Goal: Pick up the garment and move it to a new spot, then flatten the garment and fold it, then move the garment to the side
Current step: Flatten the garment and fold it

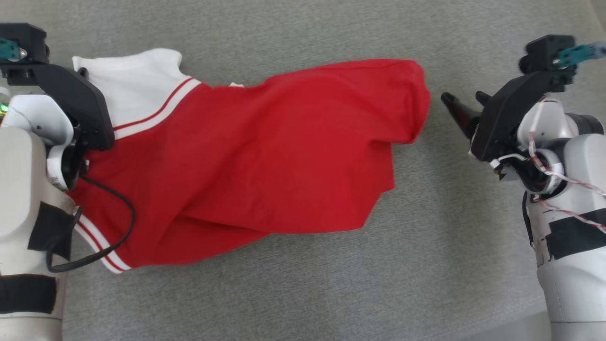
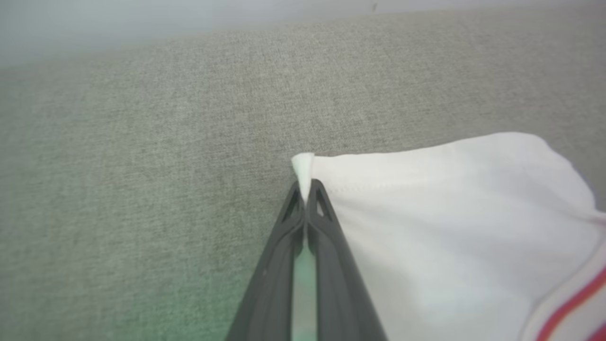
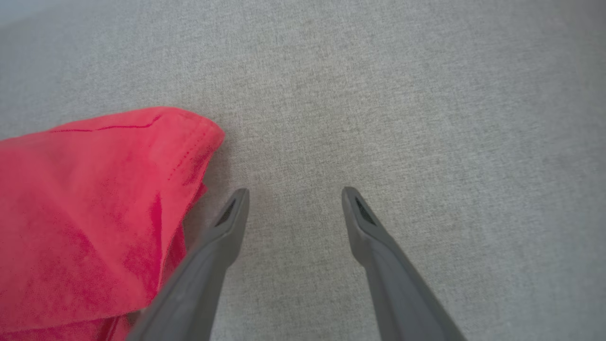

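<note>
The garment (image 1: pixel 265 151) is a red shirt with white, red-striped sleeves, lying crumpled across the grey cloth surface. In the left wrist view my left gripper (image 2: pixel 307 189) is shut on a corner of the white sleeve (image 2: pixel 450 227), and a small tuft of white cloth pokes out past the tips. My right gripper (image 1: pixel 463 100) stands open just right of the red end of the garment, with nothing between its fingers. In the right wrist view the open right gripper (image 3: pixel 294 194) hovers over bare cloth surface, with the garment's red edge (image 3: pixel 94 213) beside its left finger.
The grey fabric surface (image 1: pixel 303 293) runs all around the garment. My pale left forearm (image 1: pixel 23 199) with a black cable overlaps the garment's left end. My right forearm (image 1: pixel 568 246) stands at the right edge.
</note>
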